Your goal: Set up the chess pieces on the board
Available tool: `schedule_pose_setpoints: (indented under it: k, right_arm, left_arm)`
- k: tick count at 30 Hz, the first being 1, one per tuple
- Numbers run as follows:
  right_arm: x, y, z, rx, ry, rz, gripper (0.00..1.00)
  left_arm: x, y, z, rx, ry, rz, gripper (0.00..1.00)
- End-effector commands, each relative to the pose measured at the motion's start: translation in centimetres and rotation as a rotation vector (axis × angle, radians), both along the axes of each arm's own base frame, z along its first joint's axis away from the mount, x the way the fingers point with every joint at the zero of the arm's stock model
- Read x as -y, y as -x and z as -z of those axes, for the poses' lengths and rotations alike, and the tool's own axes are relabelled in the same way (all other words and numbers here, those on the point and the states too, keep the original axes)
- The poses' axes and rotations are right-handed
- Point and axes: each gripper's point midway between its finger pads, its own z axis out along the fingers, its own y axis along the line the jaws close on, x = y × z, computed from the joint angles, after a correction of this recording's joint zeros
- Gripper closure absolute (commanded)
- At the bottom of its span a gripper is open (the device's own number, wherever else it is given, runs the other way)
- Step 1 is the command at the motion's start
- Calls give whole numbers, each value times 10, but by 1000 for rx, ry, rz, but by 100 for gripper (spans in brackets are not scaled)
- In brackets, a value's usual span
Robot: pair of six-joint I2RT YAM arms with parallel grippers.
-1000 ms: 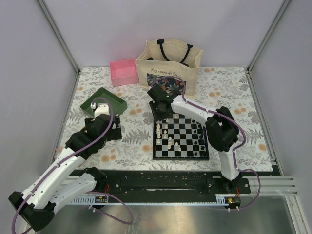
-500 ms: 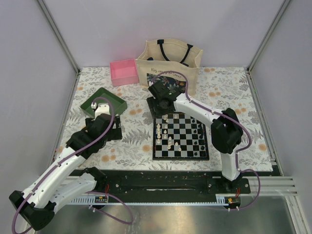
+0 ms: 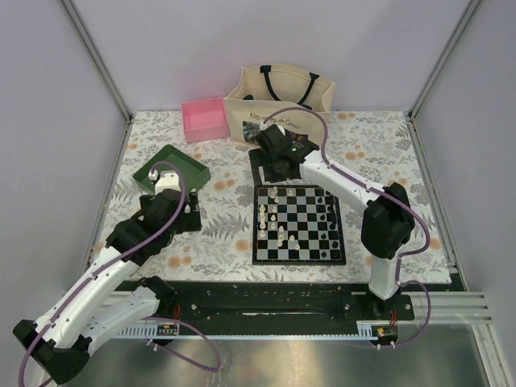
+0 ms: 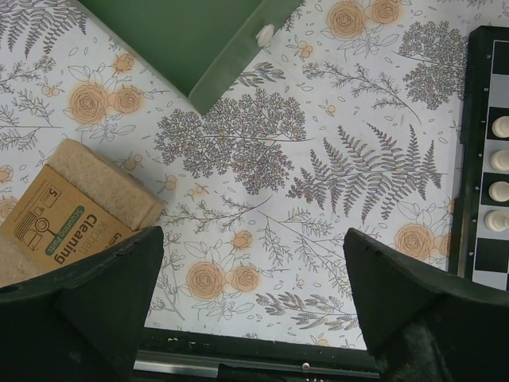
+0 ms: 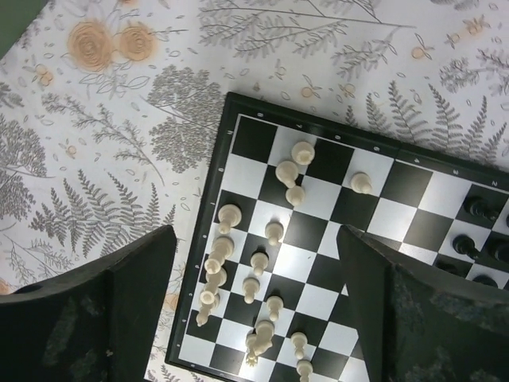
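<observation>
Board [image 3: 302, 242] placement is shown from above: it is laid flat on the flowered table [image 3: 387, 161] in front of the tote bag [image 3: 278, 101]. Cream-white chess pieces [image 3: 276, 222] are gathered loosely along its left columns and black pieces [image 3: 331, 216] are lined along its right edge. The right arm [image 3: 347, 189] is reached over the board's far left corner, and the left arm [image 3: 121, 254] is stretched toward the green tray [image 3: 189, 165]. Finger state cannot be told from this view.

From the left wrist, the left gripper [image 4: 254, 239] is seen spread wide and empty above the table, with a labelled sponge [image 4: 71, 215] just beside one finger. A small cream object [image 4: 265, 33], possibly a stray piece, is seen at the tray's rim.

From the right wrist, the right gripper [image 5: 256, 239] is likewise held wide apart with nothing between its fingers, hung over the cream side. There the figures are crowded and unevenly spaced, a few of them touching. Trouble is to be expected from that crowding. If the fingers are lowered this wide, neighbours could be knocked over or swept off their squares. So small a figure could also be tipped or squeezed out if it is pinched off-centre
</observation>
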Motion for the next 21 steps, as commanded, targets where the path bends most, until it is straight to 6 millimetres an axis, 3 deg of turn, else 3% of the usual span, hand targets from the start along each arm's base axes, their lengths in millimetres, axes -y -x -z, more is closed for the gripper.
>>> schedule_pose_setpoints:
  k: [1, 8, 12, 21]
  right_arm:
    - [15, -11, 7, -70, -40, 98, 14]
    - [31, -17, 32, -106, -48, 136, 38]
    - [32, -23, 42, -132, -42, 108, 46]
    - [16, -28, 58, -166, -48, 30, 51]
  left_arm:
    - [7, -8, -13, 43, 30, 22, 1]
    - [5, -8, -15, 57, 33, 9, 1]
    - [-3, -6, -17, 71, 21, -30, 1]
    - [-2, -6, -15, 57, 17, -22, 1]
